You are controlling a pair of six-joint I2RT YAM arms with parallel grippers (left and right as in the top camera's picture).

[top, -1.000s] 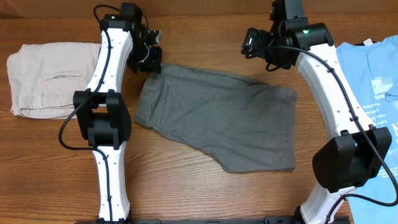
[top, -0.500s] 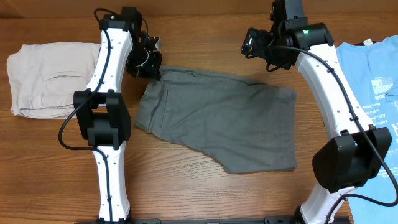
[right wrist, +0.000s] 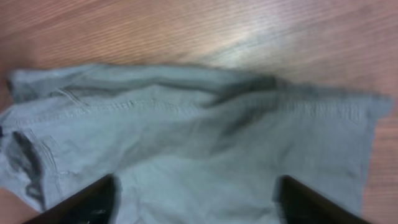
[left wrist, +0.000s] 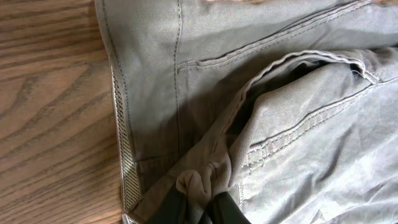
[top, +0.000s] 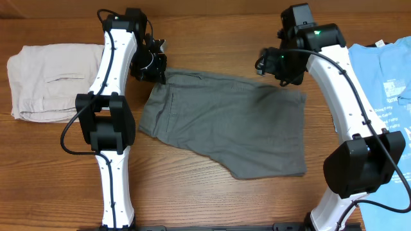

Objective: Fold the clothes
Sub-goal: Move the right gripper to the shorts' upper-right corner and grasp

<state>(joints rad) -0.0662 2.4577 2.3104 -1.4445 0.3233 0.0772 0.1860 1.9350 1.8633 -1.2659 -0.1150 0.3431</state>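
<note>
The dark-grey shorts [top: 225, 122] lie spread flat on the wooden table in the overhead view. My left gripper [top: 154, 66] is at their far-left corner, shut on a bunched fold of the waistband [left wrist: 198, 190]; the slit pocket shows beside it in the left wrist view [left wrist: 249, 53]. My right gripper [top: 273, 66] is open over the far-right edge of the shorts. In the right wrist view its fingers [right wrist: 194, 198] are spread wide apart with grey cloth [right wrist: 205, 143] below them.
A pale beige folded garment [top: 48, 80] lies at the far left. A light-blue T-shirt with white print [top: 388, 96] lies at the right edge. Bare wood [top: 192, 192] runs along the front of the table.
My right gripper has dropped from behind the shorts toward their far-right edge. My left gripper pulled the waistband corner slightly toward me a moment earlier, then held still.
</note>
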